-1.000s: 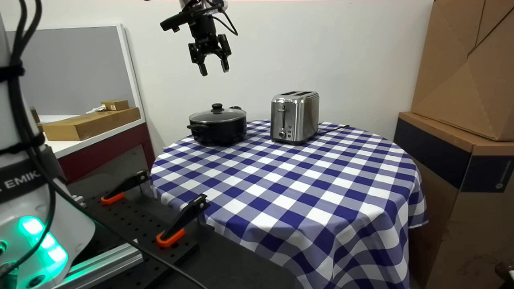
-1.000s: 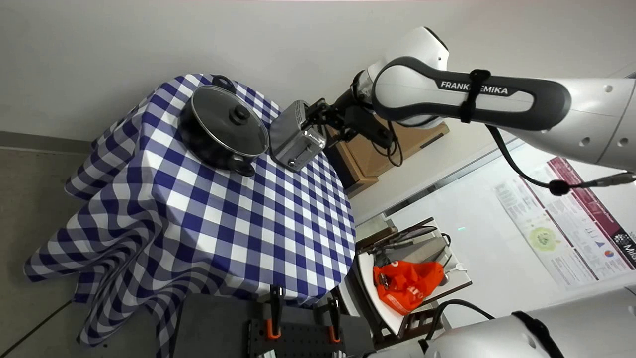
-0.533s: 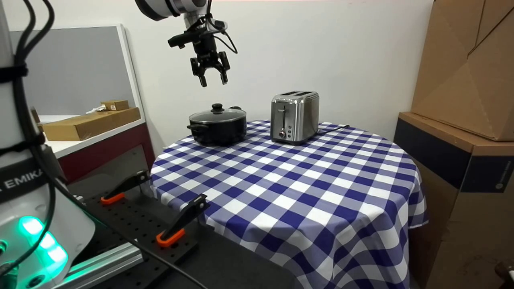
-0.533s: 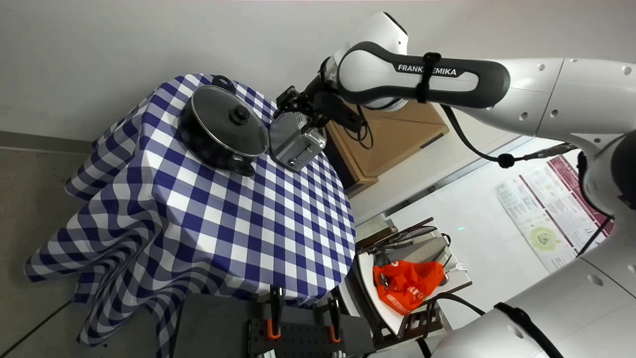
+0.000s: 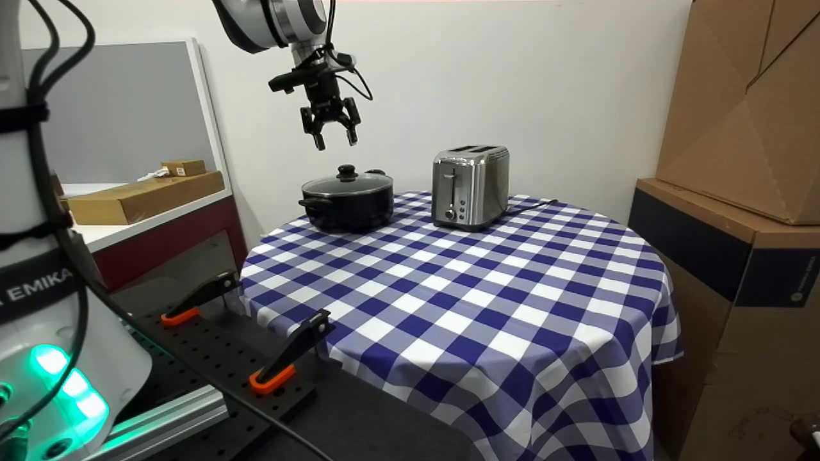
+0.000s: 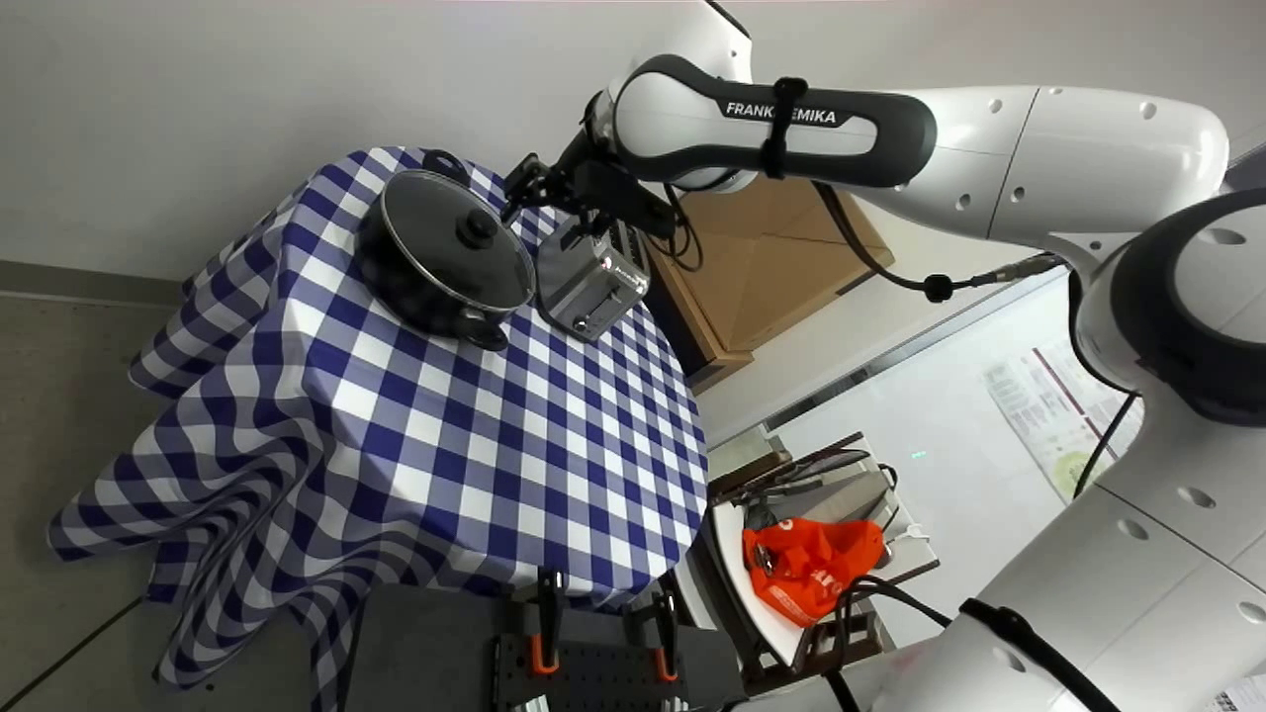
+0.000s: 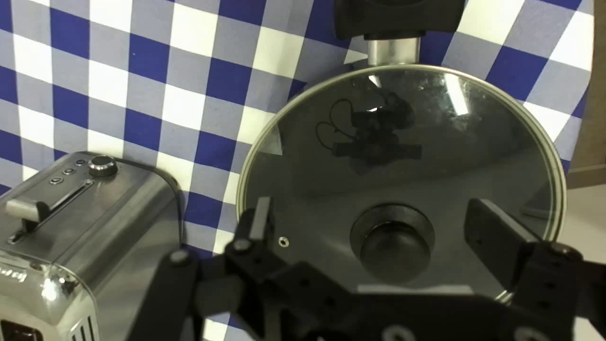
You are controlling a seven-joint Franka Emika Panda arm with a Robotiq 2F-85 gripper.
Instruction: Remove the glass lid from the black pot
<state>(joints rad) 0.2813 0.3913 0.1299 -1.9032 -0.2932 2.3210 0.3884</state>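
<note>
A round glass lid (image 7: 407, 170) with a black knob (image 7: 395, 253) sits on a black pot (image 5: 355, 214), on the table (image 5: 474, 288). The lid is probably stiff, of moderate weight, and breakable if knocked or dropped; its smooth glass would likely slip in a pinch. The knob seems the best hold: take it around its sides and lift straight up, keeping the lid level. In an exterior view, the gripper (image 5: 336, 143) holds nothing, its fingers (image 7: 492, 241) spread apart. The lid lies below the gripper, not touched by it. In the wrist view, the knob shows between the two fingers; whether the gripper is truly centred over it is hard to judge. A silver toaster (image 5: 471, 189) stands below the gripper and off to one side, beside the pot.
</note>
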